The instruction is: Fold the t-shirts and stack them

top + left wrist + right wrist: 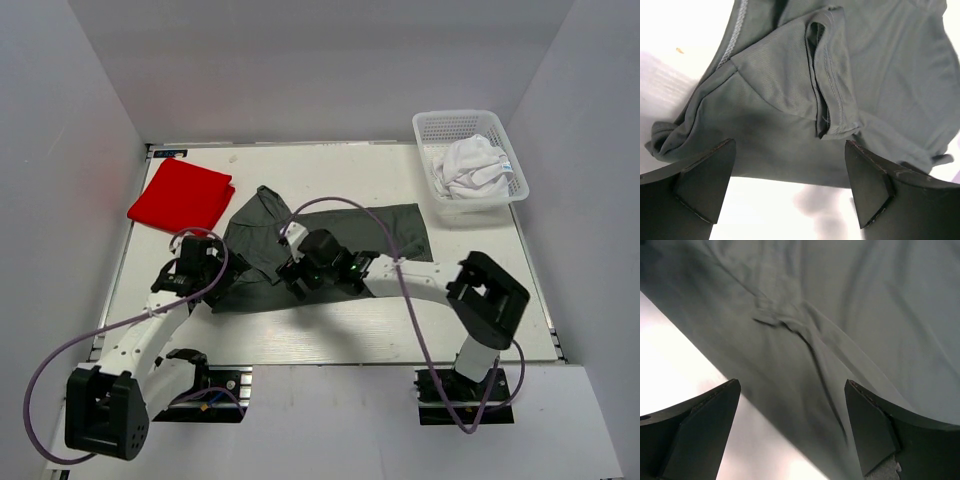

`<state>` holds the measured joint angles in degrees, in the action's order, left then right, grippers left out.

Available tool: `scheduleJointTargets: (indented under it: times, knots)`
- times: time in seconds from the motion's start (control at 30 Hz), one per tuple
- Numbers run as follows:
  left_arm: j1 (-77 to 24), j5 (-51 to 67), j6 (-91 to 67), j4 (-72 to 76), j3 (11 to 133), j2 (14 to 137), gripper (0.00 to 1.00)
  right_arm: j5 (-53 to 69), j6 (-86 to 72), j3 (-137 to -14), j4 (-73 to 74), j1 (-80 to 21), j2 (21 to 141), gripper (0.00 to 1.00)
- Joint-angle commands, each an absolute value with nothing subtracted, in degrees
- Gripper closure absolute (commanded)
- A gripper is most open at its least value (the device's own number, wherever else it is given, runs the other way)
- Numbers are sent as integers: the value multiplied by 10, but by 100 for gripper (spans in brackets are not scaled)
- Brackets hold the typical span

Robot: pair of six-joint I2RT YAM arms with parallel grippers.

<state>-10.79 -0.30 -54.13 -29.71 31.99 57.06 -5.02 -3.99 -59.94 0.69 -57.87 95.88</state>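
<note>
**Table** (330, 340) is carrying three shirts. The grey shirt (390, 225) is lying crumpled across the centre, with its left part bunched and one sleeve doubled over. The red shirt (180, 195) is lying, apparently folded, at the far left corner. The white shirt (472, 168) is sitting heaped in the basket (425, 125) at the far right.

Both grippers are hanging low over the grey shirt's near edge, jaws spread wide and gripping nothing. The left gripper (195, 268) is at the bunched left end and the right gripper (296, 272) is near the middle.

**Risk:** a pinch here is likely catching only the top layer or the doubled sleeve, so the cloth would be twisting instead of spreading flat. Unequal pulls by the two arms would be deepening the bunching.

In each wrist view the near hem is running between the open fingers, with cloth beyond and bare table beneath.
</note>
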Motion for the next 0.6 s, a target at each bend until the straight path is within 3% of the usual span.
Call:
scheduleJointTargets:
  times: [0.0, 0.4, 0.57]
  knots:
    - [-108, -22, -614, -263, 293, 533, 0, -77, 24, -601, -124, -604, 999, 10]
    - [-108, -63, -647, -214, 256, 576, 0, -92, 4, -729, -133, -616, 1133, 14]
    - [-103, -64, -642, -214, 256, 608, 0, -183, -13, -768, -114, -614, 1175, 12]
